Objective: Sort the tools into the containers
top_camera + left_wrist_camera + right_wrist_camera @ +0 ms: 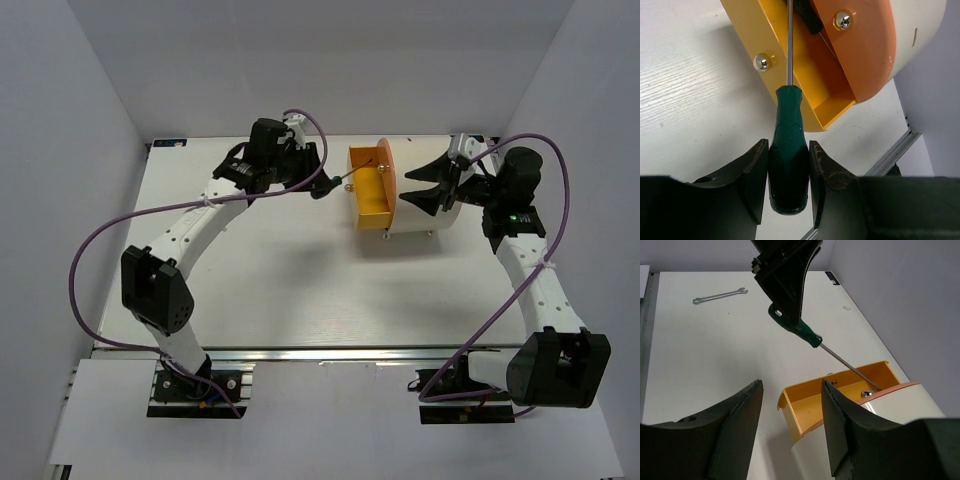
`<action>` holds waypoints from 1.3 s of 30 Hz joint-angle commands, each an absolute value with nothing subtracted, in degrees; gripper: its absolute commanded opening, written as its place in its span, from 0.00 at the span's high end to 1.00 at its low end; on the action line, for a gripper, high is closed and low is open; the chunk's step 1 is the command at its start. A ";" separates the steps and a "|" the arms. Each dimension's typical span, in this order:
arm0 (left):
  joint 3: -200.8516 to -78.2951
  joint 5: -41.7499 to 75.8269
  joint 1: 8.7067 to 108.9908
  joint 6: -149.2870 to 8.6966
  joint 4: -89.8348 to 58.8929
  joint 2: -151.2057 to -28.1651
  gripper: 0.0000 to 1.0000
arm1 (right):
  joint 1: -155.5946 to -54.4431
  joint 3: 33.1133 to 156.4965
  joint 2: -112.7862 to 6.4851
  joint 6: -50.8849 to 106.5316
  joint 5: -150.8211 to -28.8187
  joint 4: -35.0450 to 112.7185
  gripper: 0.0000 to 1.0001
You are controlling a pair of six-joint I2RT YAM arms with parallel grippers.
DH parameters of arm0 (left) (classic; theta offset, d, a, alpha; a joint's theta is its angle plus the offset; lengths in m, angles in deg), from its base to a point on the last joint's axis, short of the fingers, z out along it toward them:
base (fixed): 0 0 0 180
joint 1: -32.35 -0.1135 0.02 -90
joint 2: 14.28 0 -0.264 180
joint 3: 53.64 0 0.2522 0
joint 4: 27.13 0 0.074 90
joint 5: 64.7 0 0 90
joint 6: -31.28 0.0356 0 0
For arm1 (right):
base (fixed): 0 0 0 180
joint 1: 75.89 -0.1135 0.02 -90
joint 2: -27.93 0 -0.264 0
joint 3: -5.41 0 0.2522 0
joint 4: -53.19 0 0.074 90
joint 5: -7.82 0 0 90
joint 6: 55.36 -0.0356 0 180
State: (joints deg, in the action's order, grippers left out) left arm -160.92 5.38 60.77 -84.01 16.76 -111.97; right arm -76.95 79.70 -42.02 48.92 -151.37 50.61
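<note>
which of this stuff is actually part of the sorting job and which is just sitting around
Part of the job:
green screwdriver, held in the left gripper
orange drawer
white drum
wrench

Just there:
purple cable
metal rail along the table's near edge

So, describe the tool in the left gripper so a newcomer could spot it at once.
Start at the white drum with the orange face; its orange drawer stands pulled out. The left gripper holds a green-handled screwdriver, thin shaft angled into that drawer. Unlike the silver wrench lying flat on the table, it is held off the surface.
</note>
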 commanded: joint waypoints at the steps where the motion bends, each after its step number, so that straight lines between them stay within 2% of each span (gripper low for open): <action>1: -165.84 5.61 61.79 -82.62 18.79 -111.92 0.95 | -76.51 79.03 -40.36 47.03 -152.05 54.28 0.44; 14: -182.79 7.72 64.69 -78.05 25.92 -124.84 0.95 | -74.05 78.15 -40.27 44.83 -152.32 56.83 0.44; 25: -186.58 5.35 65.22 -79.19 23.55 -130.46 0.94 | -73.26 77.97 -40.80 44.57 -152.40 57.01 0.44; 39: -187.81 9.12 69.43 -84.46 22.23 -132.84 0.94 | -73.26 77.35 -41.15 44.39 -152.67 57.10 0.44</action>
